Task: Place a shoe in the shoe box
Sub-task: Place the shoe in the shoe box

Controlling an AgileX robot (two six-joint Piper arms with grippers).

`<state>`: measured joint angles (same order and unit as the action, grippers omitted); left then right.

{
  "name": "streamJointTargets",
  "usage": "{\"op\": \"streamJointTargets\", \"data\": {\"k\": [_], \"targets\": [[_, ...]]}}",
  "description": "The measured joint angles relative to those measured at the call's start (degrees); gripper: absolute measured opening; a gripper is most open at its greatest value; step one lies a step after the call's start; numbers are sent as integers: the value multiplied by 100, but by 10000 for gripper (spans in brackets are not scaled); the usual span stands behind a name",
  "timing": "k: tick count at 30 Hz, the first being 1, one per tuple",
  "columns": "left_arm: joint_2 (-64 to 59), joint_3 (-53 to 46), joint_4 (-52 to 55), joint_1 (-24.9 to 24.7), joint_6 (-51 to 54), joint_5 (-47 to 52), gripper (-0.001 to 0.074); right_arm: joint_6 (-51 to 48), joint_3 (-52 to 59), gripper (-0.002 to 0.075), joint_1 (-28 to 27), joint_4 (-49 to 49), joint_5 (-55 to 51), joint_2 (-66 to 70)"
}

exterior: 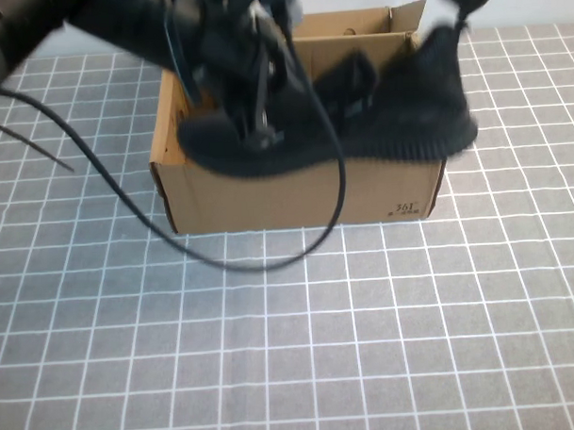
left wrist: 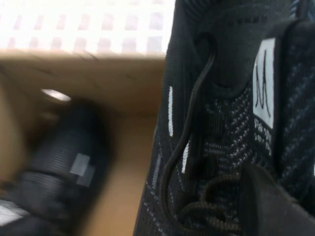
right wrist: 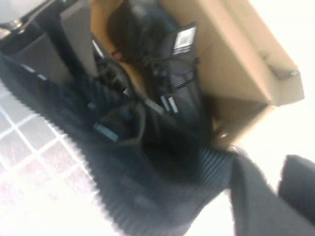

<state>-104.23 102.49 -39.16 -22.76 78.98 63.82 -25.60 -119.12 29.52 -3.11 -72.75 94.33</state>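
A black knit shoe point(exterior: 359, 128) hangs tilted above the open cardboard shoe box point(exterior: 296, 200), over its front wall. My left gripper point(exterior: 255, 122) is shut on the shoe's left end; the left wrist view shows laces and tongue point(left wrist: 221, 123) close up beside one finger point(left wrist: 275, 206). My right gripper point(exterior: 459, 11) is above the shoe's raised right end and is closing on the heel; in the right wrist view the shoe point(right wrist: 123, 172) lies against its fingers point(right wrist: 251, 196). A second black shoe point(right wrist: 172, 73) lies inside the box; it also shows in the left wrist view point(left wrist: 64, 162).
The box's back flaps point(exterior: 375, 23) stand open. A black cable point(exterior: 223, 260) from my left arm loops down onto the grey gridded mat point(exterior: 292, 356) in front of the box. The box's inner wall point(left wrist: 118, 88) is just below the held shoe.
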Motion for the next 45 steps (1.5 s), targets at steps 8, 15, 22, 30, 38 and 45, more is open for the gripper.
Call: {"op": "streamJointTargets", "data": {"k": [8,15,22,30,38,45], "targets": [[-29,443,219,0,96,-947,20,1265,1159,-8,0,-136,10,-1336],[-374,443,606,0,234,-1411,20,1808,2823,-15,0,-145,10,-2483],[-708,443,699,0,437,-1798,20,2271,4083,-16,0,-225,337,-3382],[-948,443,699,0,513,-1966,20,2356,4808,-16,0,-284,365,-3855],[-1194,443,702,0,385,-1878,20,2356,4914,-16,0,-292,395,-3890],[-1279,443,700,0,320,-1800,20,2356,4914,-16,0,-292,417,-3904]]}}
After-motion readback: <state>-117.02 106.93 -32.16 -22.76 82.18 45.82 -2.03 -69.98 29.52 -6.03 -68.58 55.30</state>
